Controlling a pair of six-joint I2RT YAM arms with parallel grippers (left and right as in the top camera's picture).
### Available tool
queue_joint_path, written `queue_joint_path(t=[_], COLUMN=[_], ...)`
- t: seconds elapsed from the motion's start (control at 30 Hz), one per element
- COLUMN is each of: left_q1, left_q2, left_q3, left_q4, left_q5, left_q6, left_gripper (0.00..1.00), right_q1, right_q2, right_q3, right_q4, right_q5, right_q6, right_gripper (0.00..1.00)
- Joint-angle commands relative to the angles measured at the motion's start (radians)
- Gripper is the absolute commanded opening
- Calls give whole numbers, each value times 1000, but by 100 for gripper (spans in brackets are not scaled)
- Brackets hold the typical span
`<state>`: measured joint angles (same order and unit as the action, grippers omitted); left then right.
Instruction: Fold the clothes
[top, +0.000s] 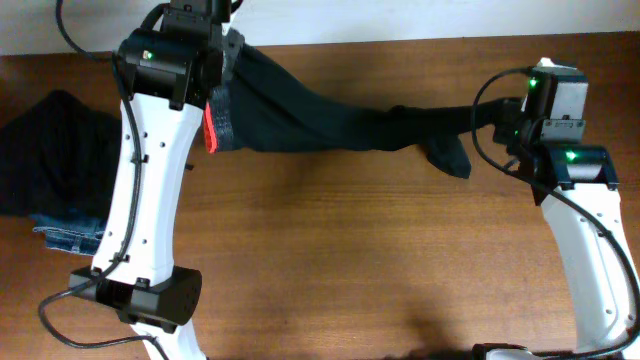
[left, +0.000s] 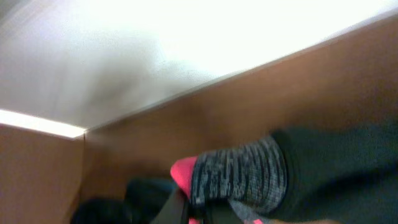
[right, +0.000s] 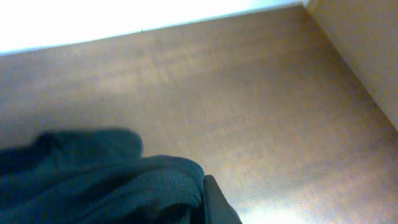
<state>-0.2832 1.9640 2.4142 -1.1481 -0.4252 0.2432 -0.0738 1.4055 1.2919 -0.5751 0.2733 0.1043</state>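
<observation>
The clothes (top: 330, 125) are a soft black long-legged garment stretched across the far part of the table between my two arms. Its red and grey waistband (top: 215, 125) hangs at my left gripper (top: 222, 75), which is shut on it; the left wrist view shows the band (left: 239, 177) bunched above the jaws (left: 199, 214). My right gripper (top: 500, 120) is shut on the leg end, and a loose cuff (top: 450, 158) droops below it. The right wrist view shows dark cloth (right: 112, 186) pressed against one finger (right: 217, 205).
A bunched plain black garment (top: 55, 150) lies at the far left on blue denim jeans (top: 70, 235). The brown wooden table (top: 380, 260) spreads in front. A white wall (left: 155, 43) runs behind the table's far edge.
</observation>
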Motion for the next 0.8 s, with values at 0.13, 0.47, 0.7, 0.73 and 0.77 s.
queue_joint_path(t=[0.13,0.47,0.7,0.73,0.77], left_q1=[13,39,10,5,3], left_q2=[-1,-3,-2,-2,-2], left_q3=[12,13,13,12,12], left_q4=[235,292,-185,-258,-320], left_q5=[48,63,98,109,121], left_q6=[68,140,55,37,24], left_gripper=[0,0,0,0,0], right_q1=[-6,-6,-5,-5,-5], right_q2=[6,56,22,16,11], right_q3=[3,3,3,3,3], right_q4=[203,256,34,-6,-45], right_q5=[-42,-42,-55,-64,-74], right_q6=[1,-26,-44,-44,-44], right_gripper=[4,4,6,7,8])
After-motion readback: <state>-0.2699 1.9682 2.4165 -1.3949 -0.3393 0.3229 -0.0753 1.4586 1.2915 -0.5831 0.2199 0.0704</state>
